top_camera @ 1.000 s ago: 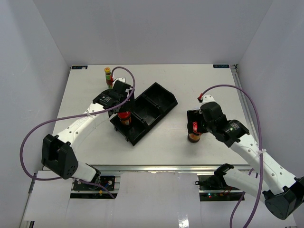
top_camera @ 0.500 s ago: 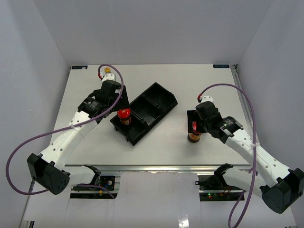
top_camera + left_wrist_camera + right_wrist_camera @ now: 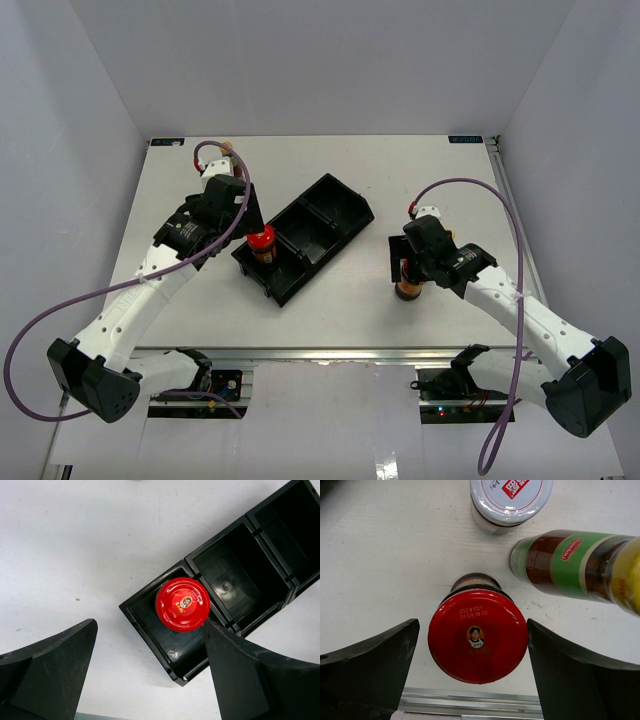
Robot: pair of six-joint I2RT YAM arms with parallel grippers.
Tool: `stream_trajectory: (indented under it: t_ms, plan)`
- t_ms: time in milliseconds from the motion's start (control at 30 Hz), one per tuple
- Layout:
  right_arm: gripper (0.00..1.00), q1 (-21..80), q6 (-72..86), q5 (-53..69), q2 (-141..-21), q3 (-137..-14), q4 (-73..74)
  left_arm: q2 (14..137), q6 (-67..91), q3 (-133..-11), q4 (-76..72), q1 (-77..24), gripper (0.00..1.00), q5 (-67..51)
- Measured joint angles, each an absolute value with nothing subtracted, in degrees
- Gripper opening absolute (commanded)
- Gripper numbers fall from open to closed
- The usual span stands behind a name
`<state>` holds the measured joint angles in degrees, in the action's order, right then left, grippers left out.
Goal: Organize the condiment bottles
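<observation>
Only your right wrist view shows the white-lidded jar (image 3: 510, 500) and green-necked bottle (image 3: 560, 562) beyond the glossy round red-lidded jar (image 3: 477, 642), which your right gripper (image 3: 472, 630) straddles with its fingers spread, not clamping.

The tray (image 3: 240, 545) is black, the jar (image 3: 182, 604) red-lidded.

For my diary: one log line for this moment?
left pincer open above red-lidded brown jar in black compartmented tray | right pincer open over second red-lidded brown jar on white table
</observation>
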<state>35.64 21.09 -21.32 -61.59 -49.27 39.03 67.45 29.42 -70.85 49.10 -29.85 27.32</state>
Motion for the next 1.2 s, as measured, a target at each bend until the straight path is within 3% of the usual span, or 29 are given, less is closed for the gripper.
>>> stream_trajectory:
  t_ms: [233,400,467,533,800,1200]
  plan:
    - [0.81,35.64,21.61,-21.34,-63.18,-48.86,38.84,64.96,29.91,-70.83,49.11,-29.81,0.98,29.03]
    - [0.49,35.63,22.37,-21.72,-63.29,-48.86,38.81,64.31,29.9,-70.85,49.39,-29.74,0.98,29.75]
    - [0.23,35.64,22.37,-21.69,-63.35,-48.86,38.67,64.31,29.89,-70.85,49.52,-29.74,0.98,29.96]
    - [0.08,35.64,22.3,-21.71,-63.45,-48.9,38.63,64.29,29.89,-70.85,49.57,-29.71,0.98,30.14]
    - [0.08,36.75,19.92,-18.92,-66.57,-52.27,40.29,65.82,28.52,-72.74,50.34,-29.3,0.98,28.11]
    - [0.08,48.5,18.27,-19.73,-74.42,-65.31,41.92,69.12,26.7,-75.94,49.82,-24.04,0.98,21.8]
